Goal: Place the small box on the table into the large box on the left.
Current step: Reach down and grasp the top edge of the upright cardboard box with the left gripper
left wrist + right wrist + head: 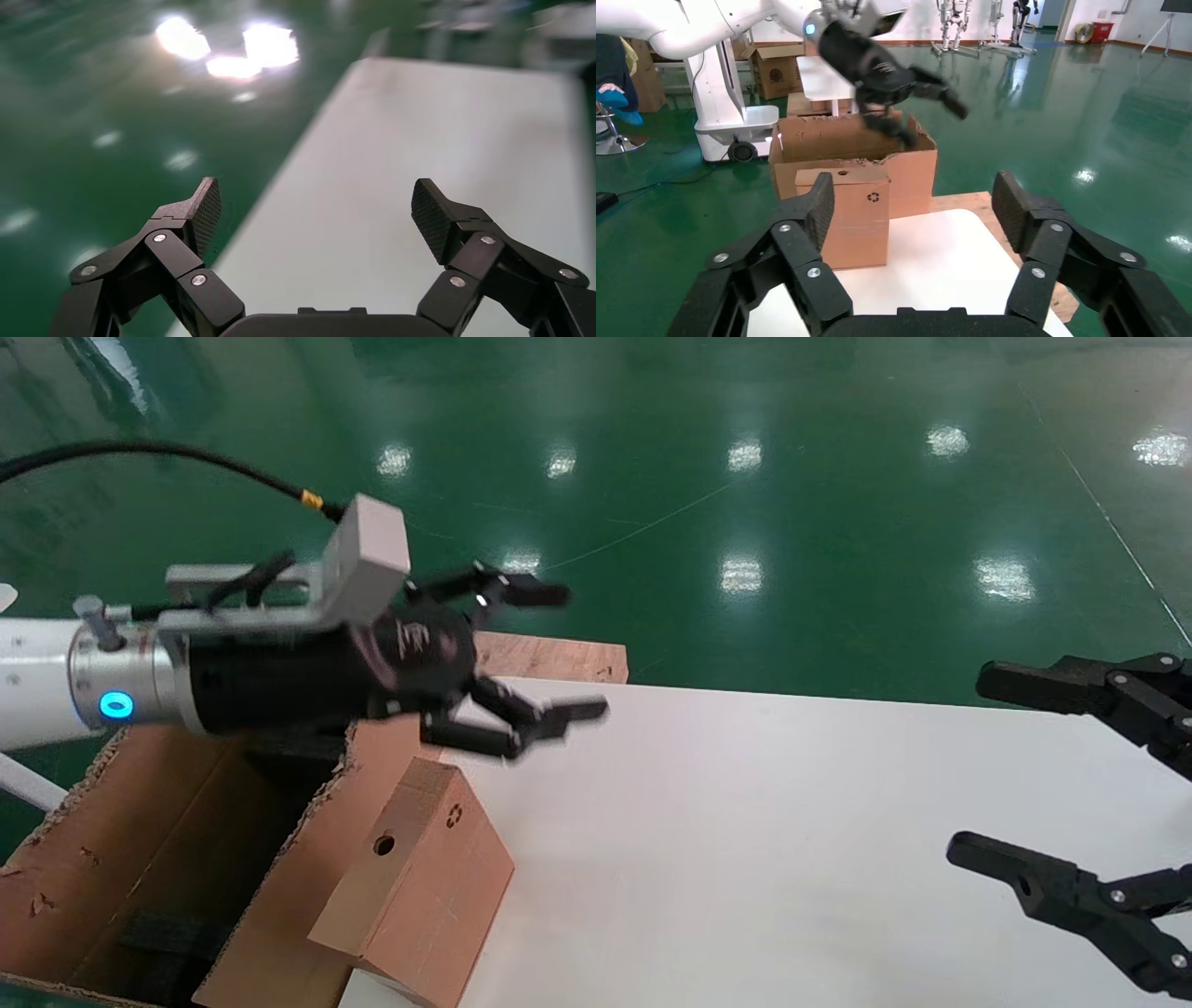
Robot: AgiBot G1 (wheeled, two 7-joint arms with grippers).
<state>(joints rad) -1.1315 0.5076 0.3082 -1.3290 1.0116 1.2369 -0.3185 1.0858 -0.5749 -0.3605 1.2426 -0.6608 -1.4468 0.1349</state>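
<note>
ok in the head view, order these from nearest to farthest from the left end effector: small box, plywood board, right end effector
From the left end effector:
1. plywood board, just behind it at the table's far left corner.
2. small box, below it, standing beside the large box.
3. right end effector, far across the table.

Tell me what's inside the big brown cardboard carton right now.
The big brown ragged-edged cardboard carton shows a bare cardboard floor and black foam. The left tool and its arm cover the far end.

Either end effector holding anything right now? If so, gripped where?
Nothing held. Left end effector open above the large box; right end effector open, idle. Small box stands ungripped.
</note>
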